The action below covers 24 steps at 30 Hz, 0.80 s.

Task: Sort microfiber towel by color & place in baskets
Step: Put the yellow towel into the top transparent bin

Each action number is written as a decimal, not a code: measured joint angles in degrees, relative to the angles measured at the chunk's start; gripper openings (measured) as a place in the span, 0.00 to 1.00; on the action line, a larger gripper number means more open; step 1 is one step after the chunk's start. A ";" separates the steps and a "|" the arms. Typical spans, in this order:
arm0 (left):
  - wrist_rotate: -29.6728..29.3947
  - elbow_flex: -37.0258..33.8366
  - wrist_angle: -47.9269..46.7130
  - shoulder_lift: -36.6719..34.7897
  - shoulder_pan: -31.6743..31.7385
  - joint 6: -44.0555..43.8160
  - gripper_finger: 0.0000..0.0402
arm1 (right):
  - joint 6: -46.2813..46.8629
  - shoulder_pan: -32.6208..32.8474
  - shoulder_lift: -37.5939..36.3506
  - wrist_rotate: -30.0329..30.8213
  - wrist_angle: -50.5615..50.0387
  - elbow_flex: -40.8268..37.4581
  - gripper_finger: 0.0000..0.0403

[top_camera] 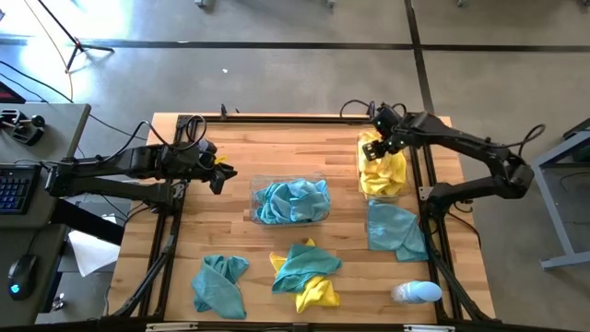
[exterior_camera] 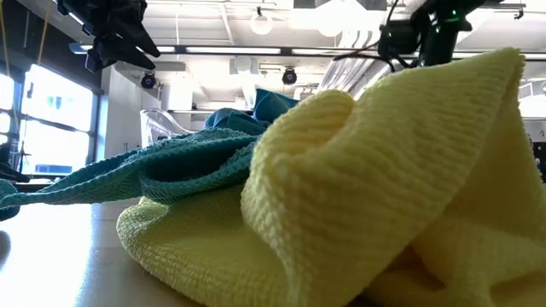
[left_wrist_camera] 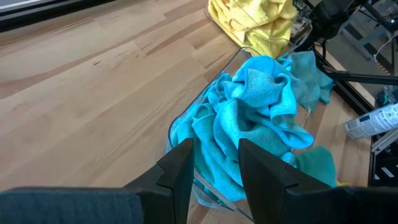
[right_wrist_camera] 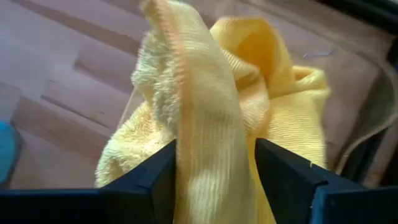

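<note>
R gripper (top_camera: 372, 145) at far-edge basket (top_camera: 402, 189), yellow towel (right_wrist_camera: 211, 155) btwn parted fingers; grasp unclear. L gripper (top_camera: 219, 175) empty, parted, bare wood around.

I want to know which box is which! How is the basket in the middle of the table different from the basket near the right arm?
The middle basket holds only teal towels; the right basket holds only yellow towels. The middle basket lies lengthwise across the table; the right basket runs front to back. The right gripper hangs over the right basket with yellow cloth between its fingers; the left gripper sits beside the middle basket, empty. Both are clear plastic bins.
</note>
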 joint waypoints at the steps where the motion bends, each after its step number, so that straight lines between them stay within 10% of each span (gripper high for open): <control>1: 0.00 0.00 0.00 0.00 0.00 0.02 0.28 | 0.07 -0.02 0.00 0.27 -0.99 1.12 0.49; 13: 0.01 0.00 -0.02 0.00 -0.02 1.65 0.28 | 5.74 1.09 -1.96 0.49 -12.43 9.26 0.55; 24: 0.02 0.00 -0.02 0.00 -0.02 2.04 0.28 | 9.95 4.92 -1.84 2.71 0.73 -4.63 0.23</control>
